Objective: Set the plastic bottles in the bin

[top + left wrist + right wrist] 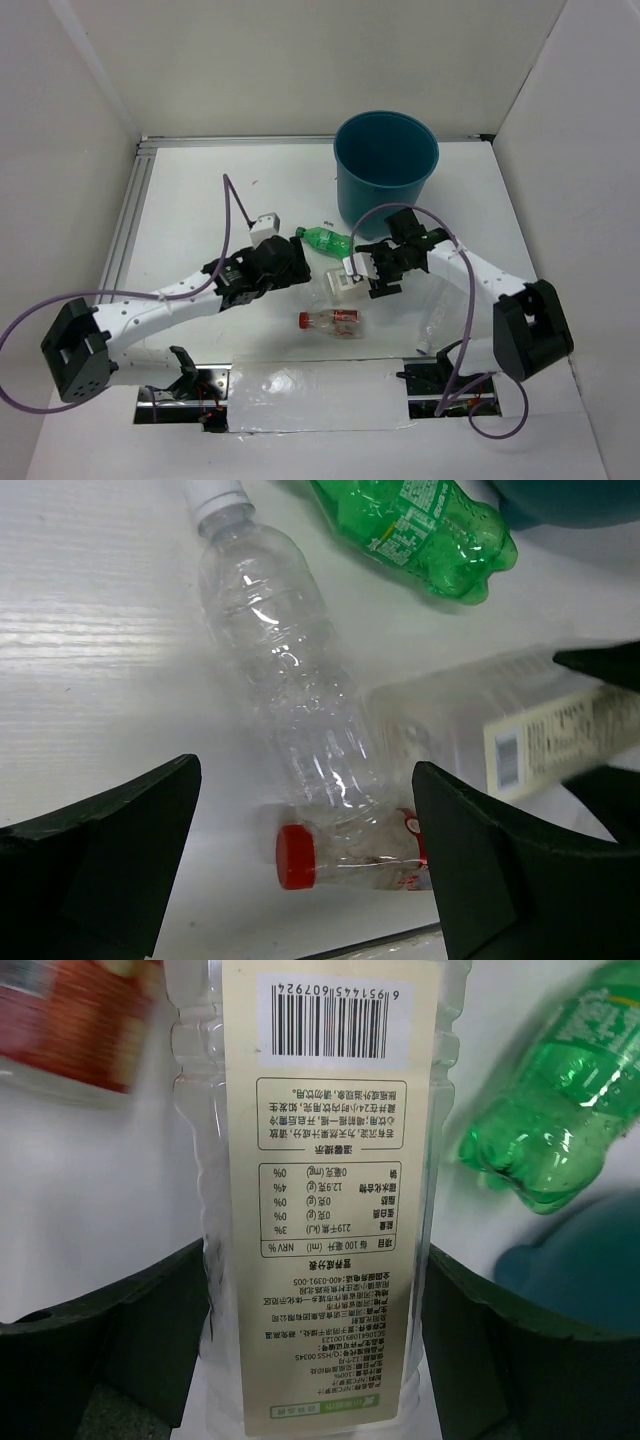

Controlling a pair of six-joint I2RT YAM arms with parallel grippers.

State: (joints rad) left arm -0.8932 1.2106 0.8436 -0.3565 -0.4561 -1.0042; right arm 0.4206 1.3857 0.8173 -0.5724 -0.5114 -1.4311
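Our right gripper (315,1270) is clamped on the large flat clear plastic bottle with the pale printed label (330,1160), one black finger against each side of it (the barcode end points away from the wrist). Our left gripper (305,780) hangs with its fingers wide apart above the slim clear ribbed plastic bottle with a white cap (280,670), holding nothing. We see the green plastic bottle (328,239) lying just beside the flat one, between the two grippers and the round teal-blue plastic bin (372,205), which stands upright toward the far side of the white table (200,200). The small red-capped, red-labelled bottle (332,321) lies on its side nearer the arm bases. All five bottles are outside the bin.
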